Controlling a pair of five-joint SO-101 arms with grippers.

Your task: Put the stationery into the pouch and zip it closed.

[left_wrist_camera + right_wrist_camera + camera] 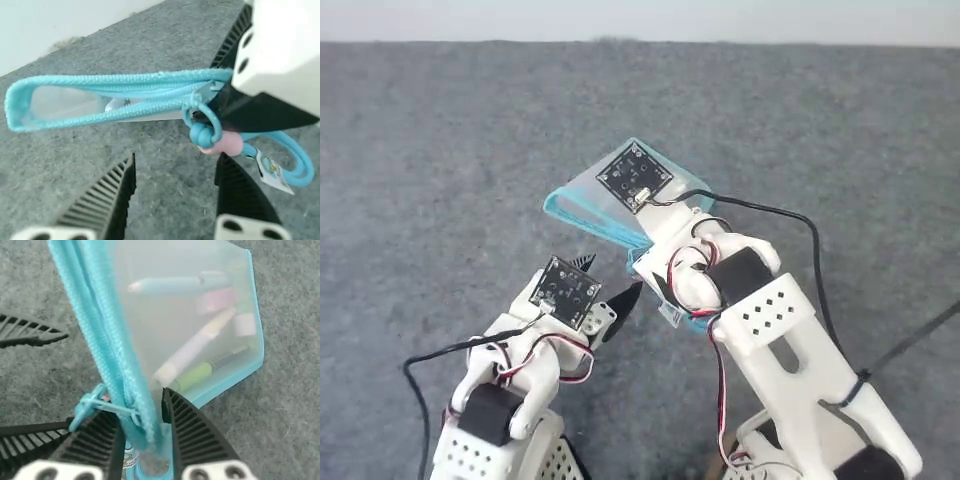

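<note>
While the left jaws, on the left arm (515, 375) at lower left of the high frame, stand wide apart with nothing in them, they bracket the pull (202, 131) and its pink bead (222, 143) from just below without touching, which looks like a line-up for gripping the pull

Just beyond, the right arm (790, 330) has the right jaws clamped on the pouch (582, 195) at that same slider end, holding it edge-up, probably as an anchor so the zip can be drawn against it

Pens (192, 347) lie inside against the clear wall, so the loading looks done; the two teal tapes (95, 80) gape toward the far end, so I judge the zip not yet closed

A cord (297, 167) loops beside the bead and could snag a finger

Whether the pouch's far corner rests on the desk (430, 150) I cannot tell; past it, toward upper left, grey surface leaves the slider's run unobstructed
</note>
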